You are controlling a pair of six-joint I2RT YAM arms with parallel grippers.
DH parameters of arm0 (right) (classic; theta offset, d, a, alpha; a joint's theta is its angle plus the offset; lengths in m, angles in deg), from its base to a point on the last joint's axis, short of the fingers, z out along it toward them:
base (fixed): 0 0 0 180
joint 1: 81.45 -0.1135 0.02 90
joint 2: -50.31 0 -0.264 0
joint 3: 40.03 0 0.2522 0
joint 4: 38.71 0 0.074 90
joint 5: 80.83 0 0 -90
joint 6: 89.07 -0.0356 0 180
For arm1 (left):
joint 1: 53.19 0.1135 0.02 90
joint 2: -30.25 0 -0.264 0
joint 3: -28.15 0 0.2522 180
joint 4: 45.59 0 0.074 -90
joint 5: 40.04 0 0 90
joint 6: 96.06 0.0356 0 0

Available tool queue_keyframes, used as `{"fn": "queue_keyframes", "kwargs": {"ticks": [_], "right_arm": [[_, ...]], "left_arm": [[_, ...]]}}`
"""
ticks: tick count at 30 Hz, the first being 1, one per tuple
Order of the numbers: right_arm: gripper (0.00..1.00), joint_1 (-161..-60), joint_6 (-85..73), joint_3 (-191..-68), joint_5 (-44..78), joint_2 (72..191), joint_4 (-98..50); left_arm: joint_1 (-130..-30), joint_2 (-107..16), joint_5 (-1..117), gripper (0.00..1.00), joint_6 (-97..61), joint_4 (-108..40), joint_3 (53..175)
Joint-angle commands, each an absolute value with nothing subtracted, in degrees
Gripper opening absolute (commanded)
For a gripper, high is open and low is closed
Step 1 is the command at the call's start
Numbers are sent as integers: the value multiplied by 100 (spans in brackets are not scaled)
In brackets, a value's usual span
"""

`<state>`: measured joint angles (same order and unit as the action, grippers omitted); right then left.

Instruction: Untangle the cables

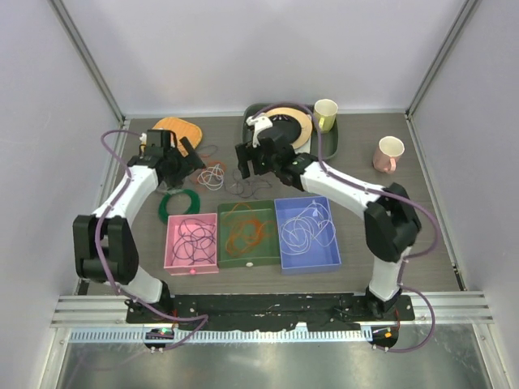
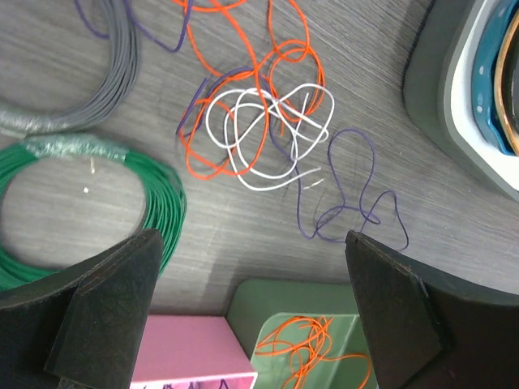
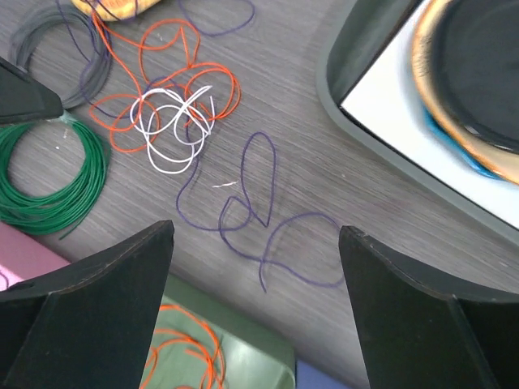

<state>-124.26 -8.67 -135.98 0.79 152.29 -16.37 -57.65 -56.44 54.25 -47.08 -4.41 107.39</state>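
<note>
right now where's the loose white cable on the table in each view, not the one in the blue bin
Top external: white cable left of centre, in the small knot.
Left wrist: upper centre.
Right wrist: upper left.
Shared landmark: the green coiled ring, lying beside the knot in all three views.

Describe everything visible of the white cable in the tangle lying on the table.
The white cable is a thin, smooth, flexible wire, seemingly plastic-coated, bunched into several overlapping loops. It lies flat on the grey wood-grain table, interlaced with an orange cable and a dark purple cable. One loose end sticks out of the bunch.
</note>
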Motion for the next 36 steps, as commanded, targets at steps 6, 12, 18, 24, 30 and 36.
{"fn": "queue_keyframes", "kwargs": {"ticks": [6,12,18,24,30,36], "right_arm": [[84,-12091,-637,-15036,1787,17036,-1318],[76,-12091,-601,-15538,1681,17775,-1203],[28,-12091,-531,-15653,1831,17811,-1019],[1,-12091,-487,-15180,1638,17233,-1044],[1,-12091,-277,-14573,453,16020,-1528],[1,-12091,40,-14265,-551,14630,-1993]], "left_arm": [[-5740,-6739,5550,100,-4175,-564,11530],[-5740,-7213,5479,100,-4236,-546,11794],[-5740,-7706,5540,100,-4263,-327,12163],[-5740,-7882,5646,100,-4298,-380,12251],[-5740,-8014,5593,97,-4272,-204,12383],[-5740,-7769,5593,100,-4245,-283,12268]]}}
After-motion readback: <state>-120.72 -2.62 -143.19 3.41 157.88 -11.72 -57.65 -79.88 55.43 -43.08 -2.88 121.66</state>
